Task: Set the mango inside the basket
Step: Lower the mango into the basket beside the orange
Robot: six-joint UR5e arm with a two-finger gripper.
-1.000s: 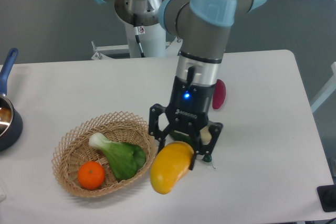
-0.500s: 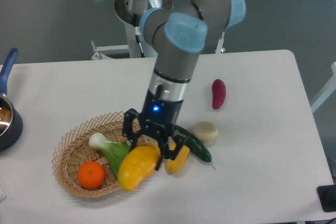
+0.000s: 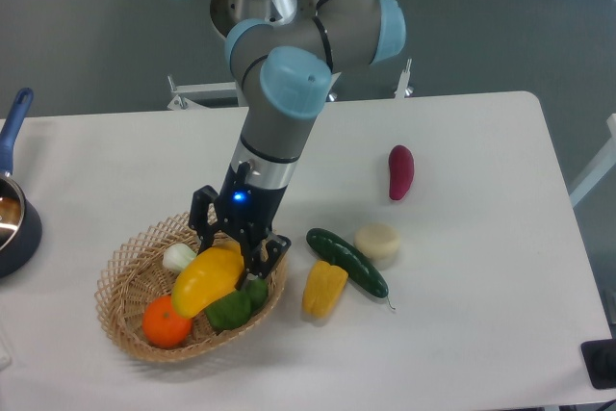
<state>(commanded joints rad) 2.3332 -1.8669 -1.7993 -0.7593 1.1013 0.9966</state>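
Note:
The glossy yellow-orange mango [image 3: 205,282] hangs tilted over the inside of the woven wicker basket [image 3: 125,276] at the table's front left. My gripper [image 3: 234,249] is shut on the mango's upper right end, directly over the basket's right half. Under the mango lie a leafy green vegetable [image 3: 233,307] and a round orange [image 3: 166,323]. Whether the mango touches them I cannot tell.
A yellow bell pepper [image 3: 324,288], a dark green cucumber [image 3: 348,263] and a pale round piece [image 3: 376,241] lie right of the basket. A purple-red vegetable [image 3: 400,171] sits farther back right. A dark blue pot [image 3: 12,209] with a handle stands at the left edge.
My gripper has carried the mango leftward, from beside the basket's right rim to over its inside, and lowered it markedly. The pepper and cucumber are now uncovered.

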